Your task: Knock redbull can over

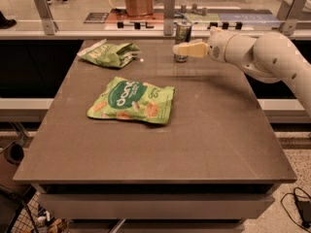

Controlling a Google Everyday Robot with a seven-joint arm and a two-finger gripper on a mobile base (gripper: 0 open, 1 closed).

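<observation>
One redbull can (183, 33) stands upright near the table's (209, 130) far edge. My gripper (177, 49) is just before it; spread or pressed together, I cannot tell.

White lettering on near green bag (131, 100), unreadable; hand (178, 49) at upright redbull can (183, 32).

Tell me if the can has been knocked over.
No, the can stands upright near the far edge of the table, with the end effector level with its middle.
</observation>
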